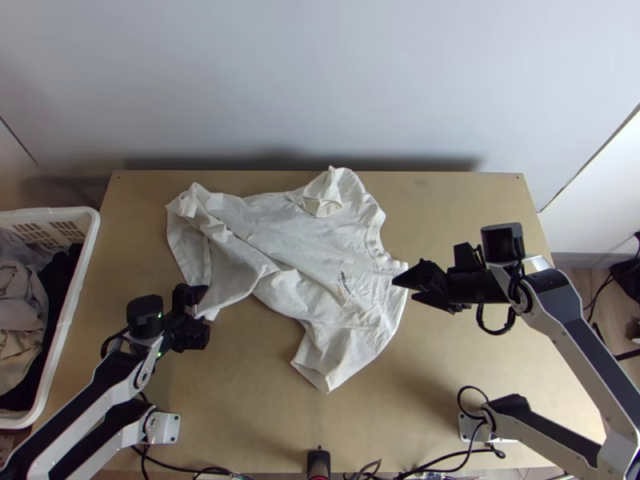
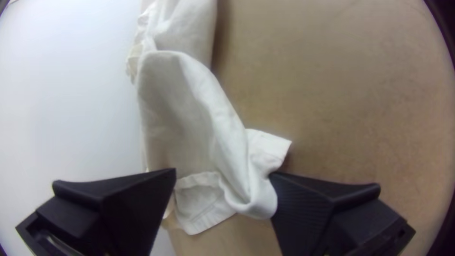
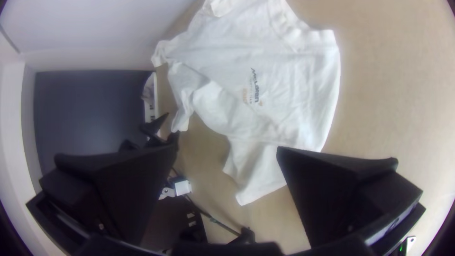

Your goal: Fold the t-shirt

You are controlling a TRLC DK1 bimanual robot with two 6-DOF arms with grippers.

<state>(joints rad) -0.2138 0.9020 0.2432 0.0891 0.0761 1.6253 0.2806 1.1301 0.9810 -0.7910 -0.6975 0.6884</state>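
Observation:
The white t-shirt (image 1: 300,248) lies across the middle of the table, spread at its collar end and bunched in loose folds toward the left. My left gripper (image 1: 200,314) is at the shirt's lower left corner. In the left wrist view that gripper (image 2: 222,182) stands open, with a rumpled edge of the shirt (image 2: 189,118) between its fingers. My right gripper (image 1: 408,286) is just right of the collar end, over the table. In the right wrist view the gripper (image 3: 226,151) is open, and the shirt (image 3: 284,95) lies beyond it, its small chest print facing up.
A white laundry basket (image 1: 90,240) with clothes stands at the table's left side. A pale wall (image 1: 320,88) rises behind the far edge. Black cables (image 1: 448,458) and a small dark device (image 1: 318,462) lie at the near edge.

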